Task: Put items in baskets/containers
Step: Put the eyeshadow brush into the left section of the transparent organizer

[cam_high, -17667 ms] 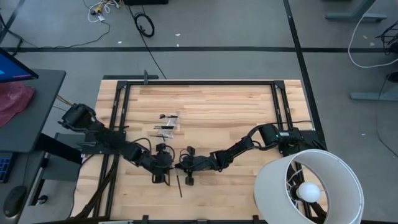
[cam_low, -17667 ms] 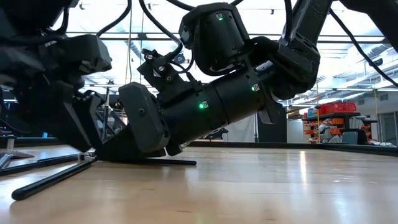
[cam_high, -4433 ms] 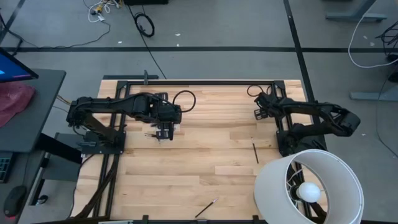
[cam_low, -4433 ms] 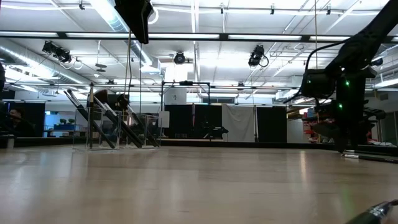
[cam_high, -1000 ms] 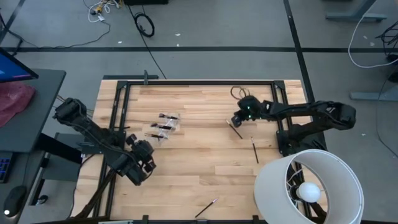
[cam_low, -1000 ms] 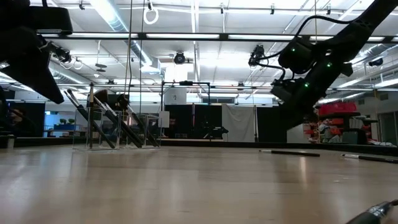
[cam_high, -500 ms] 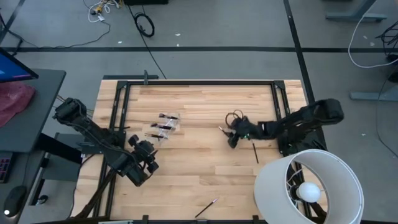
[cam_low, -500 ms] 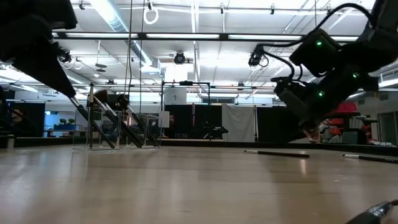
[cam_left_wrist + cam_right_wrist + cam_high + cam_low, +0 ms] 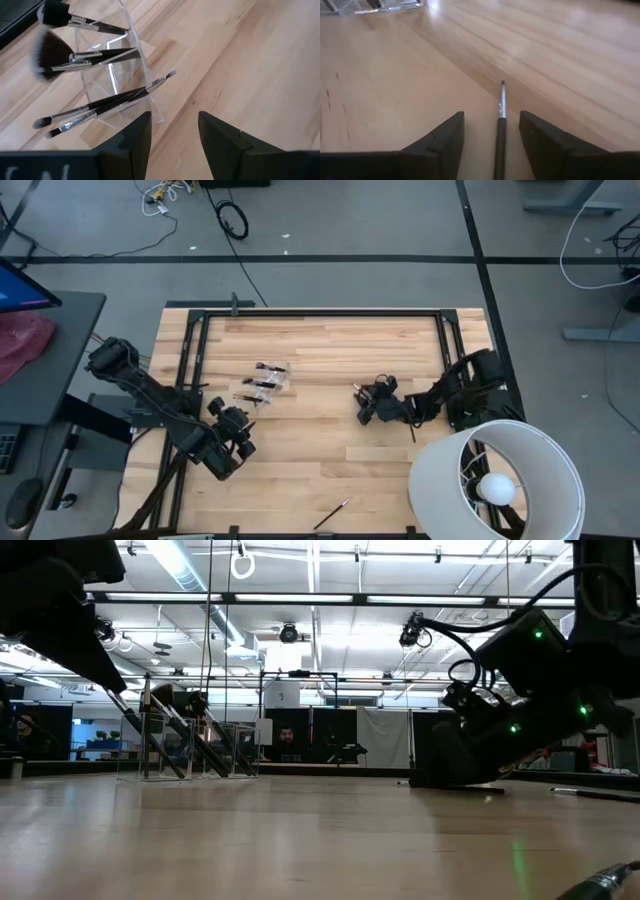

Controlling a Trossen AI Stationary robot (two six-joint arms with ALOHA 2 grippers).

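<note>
A clear container (image 9: 265, 380) stands on the table's left half and holds several dark-handled brushes, one fan-shaped (image 9: 50, 55). My left gripper (image 9: 240, 435) hovers open near the table's left near side, pointing at the container (image 9: 125, 65), with nothing between its fingers. My right gripper (image 9: 368, 408) is down at the tabletop right of centre, open. A thin brush (image 9: 500, 132) lies flat on the wood between its two fingers, the tip (image 9: 503, 84) pointing ahead. Gaps show on both sides of the brush. In the low view this gripper (image 9: 440, 775) sits right at the table surface.
A big white lamp shade (image 9: 497, 485) fills the near right corner. Another brush (image 9: 410, 425) lies by the right arm, and one more (image 9: 333, 514) near the front edge. A black frame rail (image 9: 320, 310) borders the table. Bare wood lies between the container and my right gripper.
My right gripper has come toward the table's near edge and down, from above the table to its surface, and now stands over the brush lying there. The brush has stayed on the wood.
</note>
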